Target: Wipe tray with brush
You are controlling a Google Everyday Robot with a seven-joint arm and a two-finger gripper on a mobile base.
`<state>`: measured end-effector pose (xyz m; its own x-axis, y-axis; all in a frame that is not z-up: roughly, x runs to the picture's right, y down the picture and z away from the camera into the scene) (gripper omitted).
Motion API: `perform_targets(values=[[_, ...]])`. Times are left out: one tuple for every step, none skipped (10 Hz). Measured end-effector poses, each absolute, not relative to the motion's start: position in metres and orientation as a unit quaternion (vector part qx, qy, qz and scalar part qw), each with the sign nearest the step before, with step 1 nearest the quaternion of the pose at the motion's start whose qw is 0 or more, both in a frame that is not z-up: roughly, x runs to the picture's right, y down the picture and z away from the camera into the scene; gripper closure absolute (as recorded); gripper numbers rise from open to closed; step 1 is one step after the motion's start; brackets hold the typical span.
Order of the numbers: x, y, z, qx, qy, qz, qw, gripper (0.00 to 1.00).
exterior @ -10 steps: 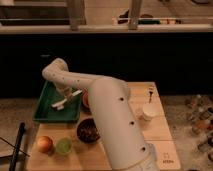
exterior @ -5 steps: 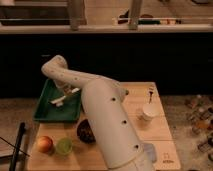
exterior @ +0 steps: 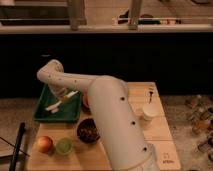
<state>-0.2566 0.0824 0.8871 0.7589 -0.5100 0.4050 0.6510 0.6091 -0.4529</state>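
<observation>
A green tray sits at the back left of the wooden table. A white brush lies slantwise over the tray's inside, its lower end to the left. My gripper reaches down into the tray from the bent white arm and is shut on the brush at about its middle. The wrist hides most of the grip.
A dark bowl, a green fruit and an apple stand in front of the tray. A white cup is at the right. A black bar stands at the left table edge. Small items lie off the right edge.
The thick forearm has swung back slightly right and now covers less of the dark bowl. The brush has shifted only slightly inside the tray.
</observation>
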Motion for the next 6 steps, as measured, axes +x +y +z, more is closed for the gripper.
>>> perform_targets(values=[[-0.249,0.088,0.888,-0.302,-0.116,-0.326,0.888,0.99],[-0.239,0.088,0.891,-0.305,-0.109,-0.321,0.890,0.99],[-0.224,0.086,0.896,-0.308,-0.098,-0.313,0.893,0.99],[-0.214,0.082,0.901,-0.310,-0.087,-0.306,0.896,0.99],[-0.204,0.077,0.907,-0.311,-0.076,-0.297,0.900,0.99],[-0.197,0.070,0.912,-0.312,-0.063,-0.286,0.904,0.99]])
